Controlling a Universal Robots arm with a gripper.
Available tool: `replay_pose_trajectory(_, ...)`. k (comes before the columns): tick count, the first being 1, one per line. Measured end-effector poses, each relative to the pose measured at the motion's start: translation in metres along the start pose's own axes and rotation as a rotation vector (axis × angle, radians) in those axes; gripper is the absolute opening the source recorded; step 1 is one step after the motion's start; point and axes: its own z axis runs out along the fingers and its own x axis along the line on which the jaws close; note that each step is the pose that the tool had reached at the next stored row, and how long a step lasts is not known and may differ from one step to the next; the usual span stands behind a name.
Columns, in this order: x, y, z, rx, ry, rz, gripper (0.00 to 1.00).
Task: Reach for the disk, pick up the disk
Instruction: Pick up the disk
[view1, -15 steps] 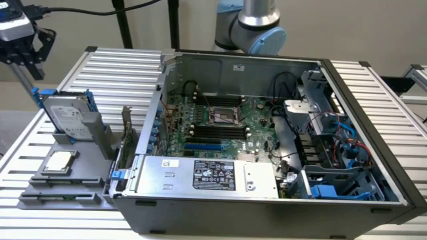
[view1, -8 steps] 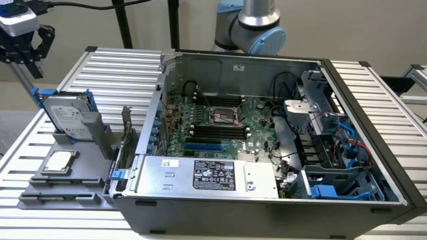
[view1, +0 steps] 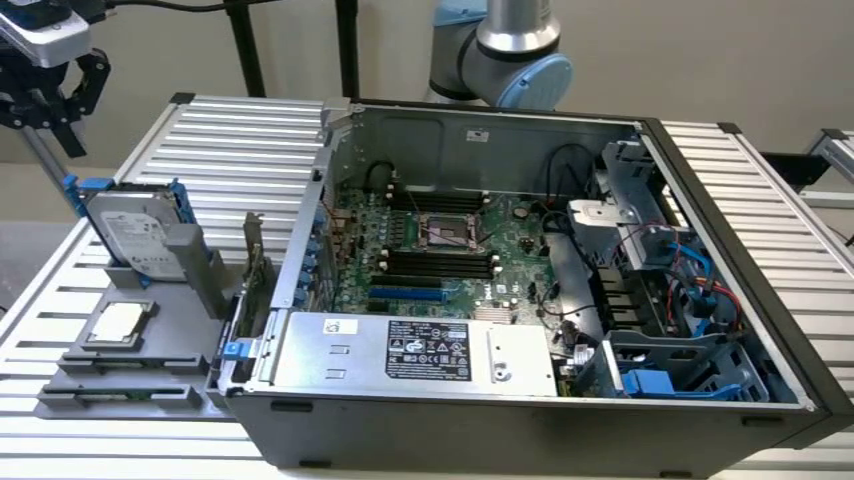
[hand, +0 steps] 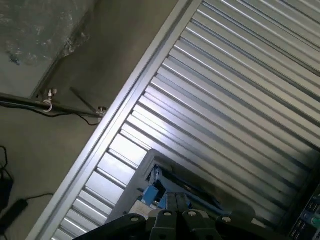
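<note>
The jaws are closed, pad against pad, with nothing between them. In the wrist view the gripper (hand: 175, 202) shows its two fingers pressed together above a sliver of bright blue plastic and a grey edge below them. In the exterior view the gripper (view1: 60, 125) hangs in the air at the far corner on the exterior view's left, above the slatted aluminium table (view1: 240, 140) and touching nothing. The disk (view1: 134, 230) is the nearest thing to it, lower down and clear of the fingers. It is a silver-grey hard drive with a white label, clipped in a blue carrier frame, and it stands tilted on edge in a grey holder (view1: 200, 265) on the table. Just in front of that holder, a small square silver chip (view1: 118, 322) lies flat on a grey tray (view1: 94, 358). Beside these, towards the exterior view's right, stands an open computer case (view1: 561, 430). Inside it are a green motherboard (view1: 527, 225) with its processor socket (view1: 447, 232), a silver power supply box (view1: 414, 350) with a black label along the near side, and blue cables (view1: 694, 285) by the drive bays. The robot arm's base joint (view1: 514, 60) rises behind the case.
</note>
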Motion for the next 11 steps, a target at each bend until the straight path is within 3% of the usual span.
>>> replay_pose_trajectory(11, 0.0000, -0.0001, 0.0008, -0.0027, 0.0071, -0.199, 0.11)
